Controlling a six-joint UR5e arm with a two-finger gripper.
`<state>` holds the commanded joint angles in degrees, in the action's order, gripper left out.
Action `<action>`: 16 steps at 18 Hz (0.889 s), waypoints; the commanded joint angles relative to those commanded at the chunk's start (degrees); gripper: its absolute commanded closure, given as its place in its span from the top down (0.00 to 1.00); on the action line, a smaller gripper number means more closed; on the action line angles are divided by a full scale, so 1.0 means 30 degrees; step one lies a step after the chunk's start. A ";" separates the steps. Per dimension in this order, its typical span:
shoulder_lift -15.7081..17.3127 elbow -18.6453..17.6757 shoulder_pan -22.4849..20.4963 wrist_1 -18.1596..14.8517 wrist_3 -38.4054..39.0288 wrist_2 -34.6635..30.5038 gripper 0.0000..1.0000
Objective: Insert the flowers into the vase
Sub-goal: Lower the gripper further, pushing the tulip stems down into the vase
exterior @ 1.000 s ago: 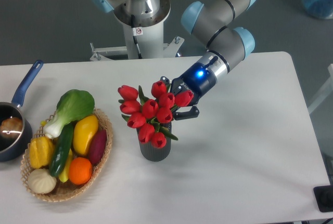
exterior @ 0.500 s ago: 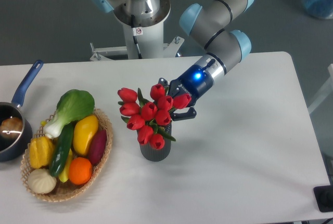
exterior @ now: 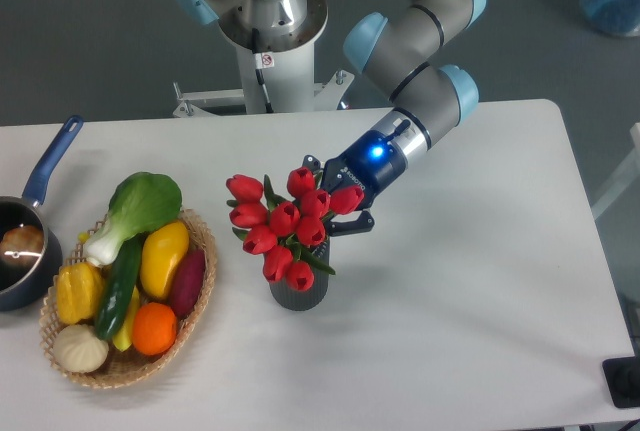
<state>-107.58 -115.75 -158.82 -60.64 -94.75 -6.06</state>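
- While clamped on the bunch, claw (exterior: 338, 201) closed round the flowers (exterior: 285, 226) at their right side, two dark fingers showing just under the rightmost buds.
- Red tulip buds spread in a cluster wider than the vase (exterior: 298, 291), hanging directly over its mouth and hiding it completely from this view.
- Vase upright on the white counter (exterior: 480, 291), near the middle, only the lower ribbed wall visible beneath the lowest buds and green leaves.
- Cannot tell whether the stems already sit inside the mouth or only hover at the rim: hidden by buds and leaves.
- Judged as late in the task: bunch lifted, carried and lined up over the vase; probably part-way into the insertion.
- Left to do, as a judgement: lower until the stems seat fully, release, then draw back to the right without dragging the buds along.
- Risk worth noting: bunch leans left of the claw, so a sideways pull might tip the small vase.
- Off to the left, well apart from the vase: wicker basket (exterior: 199, 296) of fruit and vegetables, and at the far-left edge a blue-handled saucepan (exterior: 38, 216).
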 joint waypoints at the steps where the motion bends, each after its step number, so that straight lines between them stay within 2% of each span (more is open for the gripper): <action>1: 0.0000 -0.0030 -0.0029 0.0000 -0.0029 0.0000 0.24; 6: -0.0117 -0.0059 -0.0146 0.0000 -0.0088 0.0029 0.49; 7: -0.0117 -0.0088 -0.0176 0.0000 -0.0088 0.0029 0.63; 8: -0.0117 -0.0088 -0.0176 0.0000 -0.0059 0.0029 0.82; 9: -0.0117 -0.0088 -0.0205 0.0000 -0.0088 0.0029 0.93; 11: -0.0117 -0.0088 -0.0322 0.0000 -0.0059 0.0029 0.99; 16: -0.0117 -0.0117 -0.0527 -0.0029 -0.0059 0.0029 0.99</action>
<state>-107.93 -116.10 -160.40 -60.73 -94.92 -5.98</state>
